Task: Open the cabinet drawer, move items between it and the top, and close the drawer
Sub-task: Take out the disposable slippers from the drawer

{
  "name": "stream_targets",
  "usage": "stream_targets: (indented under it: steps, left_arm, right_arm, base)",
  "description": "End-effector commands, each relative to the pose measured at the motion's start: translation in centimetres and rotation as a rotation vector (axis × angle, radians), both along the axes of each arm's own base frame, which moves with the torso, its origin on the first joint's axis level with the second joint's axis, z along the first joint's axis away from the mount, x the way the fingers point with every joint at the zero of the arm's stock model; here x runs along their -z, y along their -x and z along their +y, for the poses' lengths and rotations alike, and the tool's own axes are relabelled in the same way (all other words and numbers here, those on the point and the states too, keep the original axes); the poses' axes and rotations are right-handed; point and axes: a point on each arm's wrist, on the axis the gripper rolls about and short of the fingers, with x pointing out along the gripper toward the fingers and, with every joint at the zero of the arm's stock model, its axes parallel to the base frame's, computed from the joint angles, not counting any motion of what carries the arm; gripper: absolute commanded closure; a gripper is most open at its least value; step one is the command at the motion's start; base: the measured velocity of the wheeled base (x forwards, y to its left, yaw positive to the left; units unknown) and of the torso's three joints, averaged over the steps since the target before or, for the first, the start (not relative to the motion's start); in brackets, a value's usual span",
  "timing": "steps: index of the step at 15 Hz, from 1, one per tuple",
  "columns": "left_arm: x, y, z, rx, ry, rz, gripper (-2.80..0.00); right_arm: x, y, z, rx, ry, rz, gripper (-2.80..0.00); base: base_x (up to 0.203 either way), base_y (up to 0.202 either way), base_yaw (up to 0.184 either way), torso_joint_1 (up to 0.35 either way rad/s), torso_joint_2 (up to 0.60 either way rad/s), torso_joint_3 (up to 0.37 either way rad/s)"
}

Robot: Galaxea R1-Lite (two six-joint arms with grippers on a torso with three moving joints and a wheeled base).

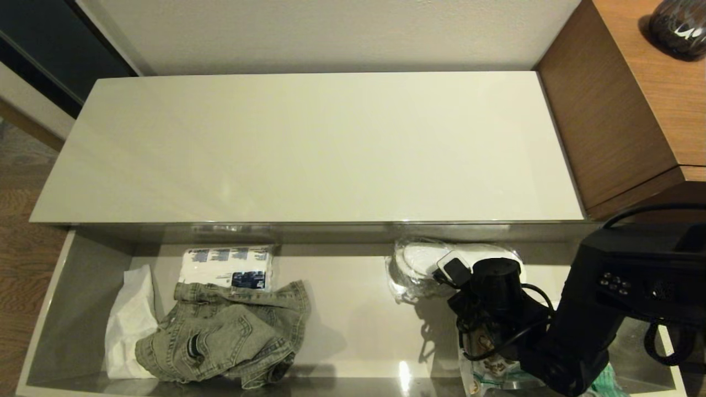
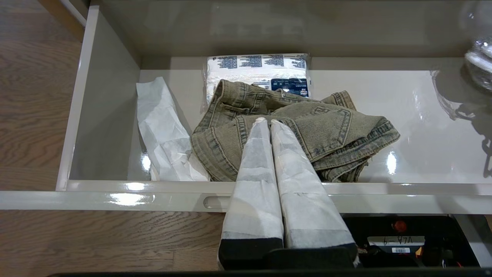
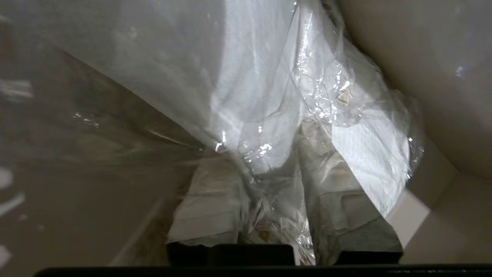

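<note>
Looking down, we see the top (image 1: pixel 309 149) as the biggest surface, with the cabinet drawer (image 1: pixel 83 298) pulled fully out along its near edge. Our right arm reaches into the drawer's right end; our right gripper (image 3: pixel 269 173) has its taped fingers (image 3: pixel 334 192) pinched on the clear film of the slipper pack (image 1: pixel 419 264), which sits against the drawer's back wall, right of centre. From the head view, the gripper itself is hidden behind the wrist. The denim shorts lie crumpled on the drawer floor near the left end, reaching toward the front wall. Behind them, touching their waistband side and set against the back wall, sits the tissue pack (image 1: pixel 229 267). A white crumpled paper bag (image 1: pixel 129 325) lies just beside the shorts, along the drawer's left wall. A printed snack bag (image 1: pixel 485 358) shows partly under our right arm near the front right corner. Our left gripper (image 2: pixel 268 122) hangs above the drawer's front rim, fingers pressed together and holding nothing, tips over the shorts. One notch (image 2: pixel 215 202) in the front rim shows next to it.
</note>
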Motion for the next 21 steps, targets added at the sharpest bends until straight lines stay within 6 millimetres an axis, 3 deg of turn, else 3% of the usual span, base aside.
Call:
stream_targets:
  steps: [1, 8, 12, 14, 21]
  left_arm:
    - [0.0, 0.0, 0.0, -0.001, 0.001, 0.001, 0.00]
    - [0.0, 0.0, 0.0, -0.001, 0.001, 0.001, 0.00]
    - [0.0, 0.0, 0.0, -0.001, 0.001, 0.001, 0.00]
    - [0.0, 0.0, 0.0, -0.001, 0.001, 0.001, 0.00]
    - [0.0, 0.0, 0.0, -0.001, 0.001, 0.001, 0.00]
  right_arm:
    - [-0.8, 0.8, 0.0, -0.010, -0.001, -0.011, 0.00]
    - [-2.2, 3.0, -0.2, -0.028, 0.007, -0.012, 0.00]
    - [-2.3, 5.4, -0.2, -0.074, 0.029, 0.025, 0.00]
    - [-2.8, 5.5, -0.3, -0.075, 0.025, 0.012, 0.00]
    - [-7.0, 6.7, -0.7, -0.101, 0.001, -0.068, 0.00]
  base:
    - [0.000, 0.000, 0.000, 0.000, 0.00, 0.000]
    - [0.000, 0.000, 0.000, 0.000, 0.00, 0.000]
    - [0.000, 0.000, 0.000, 0.000, 0.00, 0.000]
    - [0.000, 0.000, 0.000, 0.000, 0.00, 0.000]
    - [0.000, 0.000, 0.000, 0.000, 0.00, 0.000]
